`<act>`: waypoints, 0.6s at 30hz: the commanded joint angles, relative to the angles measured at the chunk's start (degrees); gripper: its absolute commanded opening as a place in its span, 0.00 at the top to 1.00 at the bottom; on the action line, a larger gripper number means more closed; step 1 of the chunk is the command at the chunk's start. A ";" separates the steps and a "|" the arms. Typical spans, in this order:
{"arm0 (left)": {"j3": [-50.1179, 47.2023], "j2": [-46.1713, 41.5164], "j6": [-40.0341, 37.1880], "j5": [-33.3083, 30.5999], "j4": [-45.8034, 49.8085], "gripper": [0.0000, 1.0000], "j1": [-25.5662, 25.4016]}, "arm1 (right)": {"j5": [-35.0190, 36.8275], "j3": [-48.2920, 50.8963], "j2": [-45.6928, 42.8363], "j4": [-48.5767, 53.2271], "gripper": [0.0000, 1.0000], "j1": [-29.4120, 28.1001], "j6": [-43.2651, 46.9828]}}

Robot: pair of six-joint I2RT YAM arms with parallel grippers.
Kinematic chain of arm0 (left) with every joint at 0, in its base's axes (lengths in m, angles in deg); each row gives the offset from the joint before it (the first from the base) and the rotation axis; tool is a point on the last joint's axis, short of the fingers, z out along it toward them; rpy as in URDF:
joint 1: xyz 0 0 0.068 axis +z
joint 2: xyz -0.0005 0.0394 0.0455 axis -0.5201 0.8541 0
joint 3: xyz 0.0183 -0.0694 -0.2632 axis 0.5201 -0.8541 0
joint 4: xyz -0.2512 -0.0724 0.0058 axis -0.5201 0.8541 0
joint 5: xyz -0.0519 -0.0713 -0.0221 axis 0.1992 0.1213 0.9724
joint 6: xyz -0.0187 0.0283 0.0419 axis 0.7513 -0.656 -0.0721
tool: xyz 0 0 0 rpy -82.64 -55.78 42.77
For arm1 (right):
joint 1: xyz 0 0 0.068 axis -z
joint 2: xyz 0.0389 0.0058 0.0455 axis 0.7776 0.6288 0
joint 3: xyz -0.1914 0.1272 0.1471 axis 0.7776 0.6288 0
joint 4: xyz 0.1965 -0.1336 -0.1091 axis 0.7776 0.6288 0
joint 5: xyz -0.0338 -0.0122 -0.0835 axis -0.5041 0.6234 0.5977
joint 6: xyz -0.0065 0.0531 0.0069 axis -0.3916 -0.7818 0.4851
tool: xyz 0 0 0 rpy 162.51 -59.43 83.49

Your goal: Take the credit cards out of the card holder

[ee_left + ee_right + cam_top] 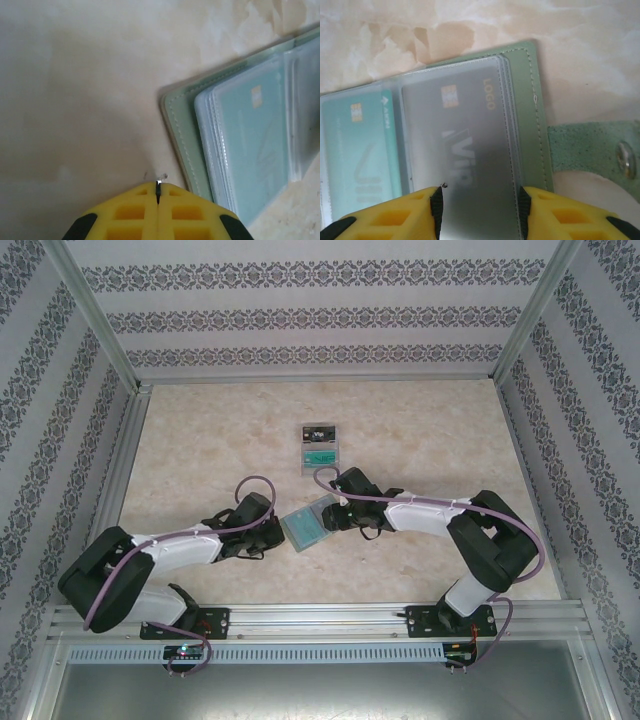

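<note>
Left gripper [158, 192]: yellow ribbed fingers pressed almost shut, seemingly on something thin, just beside the stitched sage card holder [180, 130], which lies open and flat on the marbled table [75, 100]. Its clear plastic sleeves hold 2 cards: teal credit card [360, 150] and grey credit card [465, 150]. Right gripper [480, 200] is half open, straddling the grey card's sleeve; contact unclear.

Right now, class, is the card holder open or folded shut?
Open. The card holder lies spread flat, clear pockets face up showing cards, closure tab unfastened.
</note>
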State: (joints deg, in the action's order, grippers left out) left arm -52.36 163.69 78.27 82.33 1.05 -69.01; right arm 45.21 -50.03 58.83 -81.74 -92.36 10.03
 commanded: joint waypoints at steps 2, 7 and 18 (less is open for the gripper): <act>1.21 2.56 0.79 -0.09 -3.05 1.00 -0.98 | -0.32 -1.21 0.68 1.12 0.53 -1.83 -0.58; 1.36 3.73 0.84 -0.22 -3.42 1.00 -1.18 | -1.51 -1.65 0.30 0.51 0.52 -3.93 -2.00; 1.65 4.62 0.36 0.04 -3.23 1.00 -1.35 | -6.79 -2.70 1.43 -2.38 0.50 -5.20 -5.70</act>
State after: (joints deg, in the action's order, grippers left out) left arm -51.27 165.66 78.47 82.33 -0.17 -69.27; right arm 41.19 -51.32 59.66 -82.97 -96.77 6.36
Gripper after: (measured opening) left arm 0.057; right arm 0.495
